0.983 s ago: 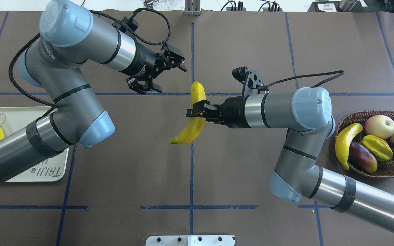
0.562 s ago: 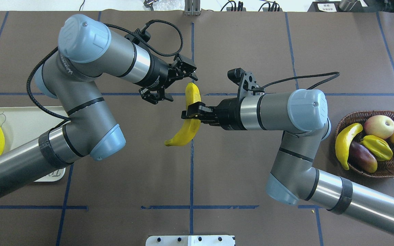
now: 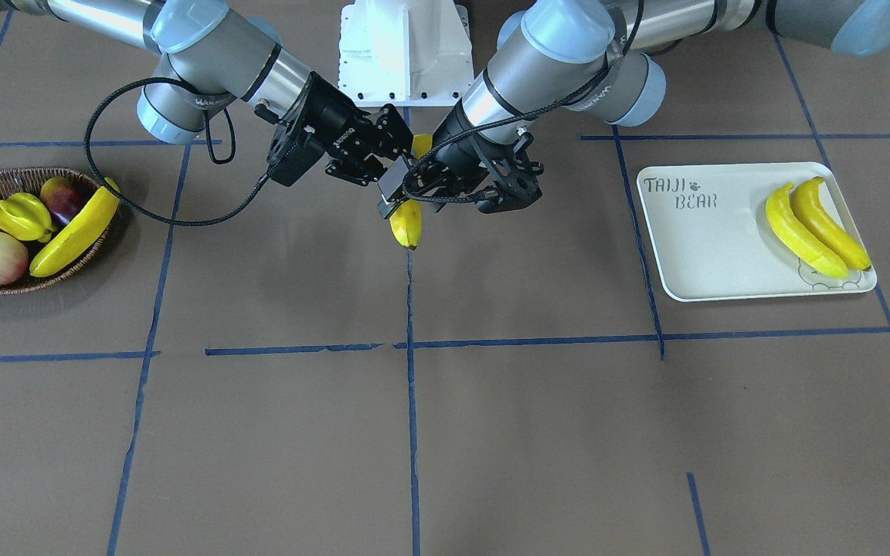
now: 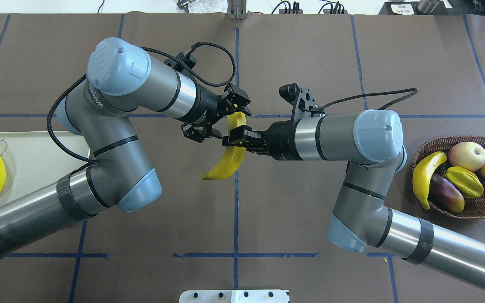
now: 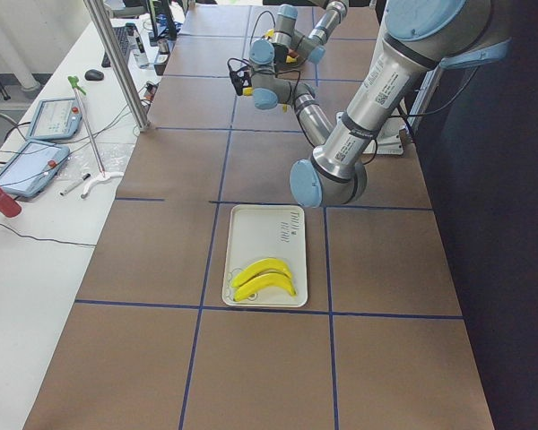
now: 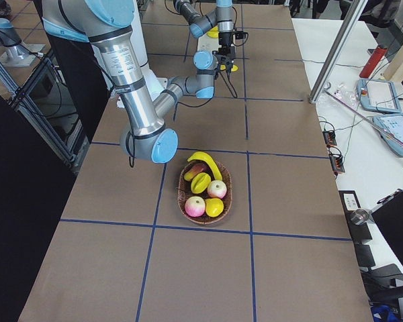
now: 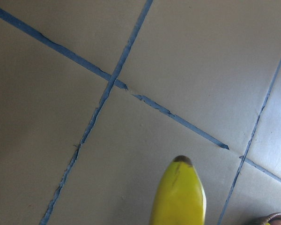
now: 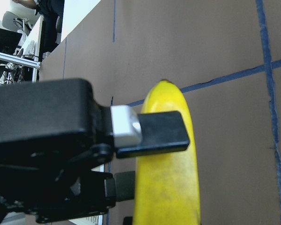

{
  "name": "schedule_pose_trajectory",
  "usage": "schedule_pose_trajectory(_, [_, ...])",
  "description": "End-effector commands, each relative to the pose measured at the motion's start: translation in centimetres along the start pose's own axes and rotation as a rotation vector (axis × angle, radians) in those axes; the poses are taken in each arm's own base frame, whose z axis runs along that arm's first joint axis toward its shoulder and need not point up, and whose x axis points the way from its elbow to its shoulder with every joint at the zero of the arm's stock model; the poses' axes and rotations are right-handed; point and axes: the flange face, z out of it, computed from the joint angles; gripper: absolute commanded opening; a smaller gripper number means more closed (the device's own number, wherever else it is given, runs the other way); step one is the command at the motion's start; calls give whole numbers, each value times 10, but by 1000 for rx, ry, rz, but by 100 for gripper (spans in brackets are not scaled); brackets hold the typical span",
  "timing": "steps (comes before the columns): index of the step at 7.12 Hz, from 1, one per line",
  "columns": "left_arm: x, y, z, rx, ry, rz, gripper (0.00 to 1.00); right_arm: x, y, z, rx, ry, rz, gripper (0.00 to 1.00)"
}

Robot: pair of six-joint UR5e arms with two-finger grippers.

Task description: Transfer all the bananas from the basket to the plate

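— What's hidden overhead?
— My left arm (image 4: 112, 168) covers part of the plate (image 4: 27, 158), which is cut off at nine o'clock. The basket (image 4: 474, 210) is clipped at three.
— The banana (image 4: 230, 160)?
— Its twelve-o'clock tip hides behind my left gripper (image 4: 230, 123).

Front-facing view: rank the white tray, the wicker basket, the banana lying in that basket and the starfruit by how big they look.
1. Tray.
2. Basket, though the frame edge cuts it off.
3. Basket's banana.
4. Starfruit.
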Motion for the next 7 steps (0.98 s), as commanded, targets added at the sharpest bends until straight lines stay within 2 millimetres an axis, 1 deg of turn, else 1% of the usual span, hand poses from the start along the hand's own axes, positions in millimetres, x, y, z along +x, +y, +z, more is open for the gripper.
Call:
schedule_pose_trajectory(1, [0, 1, 1, -1, -1, -1, 71, 0, 3, 1, -5, 0, 0, 2])
schedule_pose_trajectory(5, [4, 2, -1, -2, 6, 3, 70, -2, 12, 6, 0, -5, 0, 2])
schedule_pose_trajectory(6, [4, 2, -1, -2, 6, 1, 67, -2, 13, 6, -2, -6, 0, 2])
schedule_pose_trajectory(7, [4, 1, -1, -1, 5, 0, 47, -4, 13, 5, -2, -9, -1, 2])
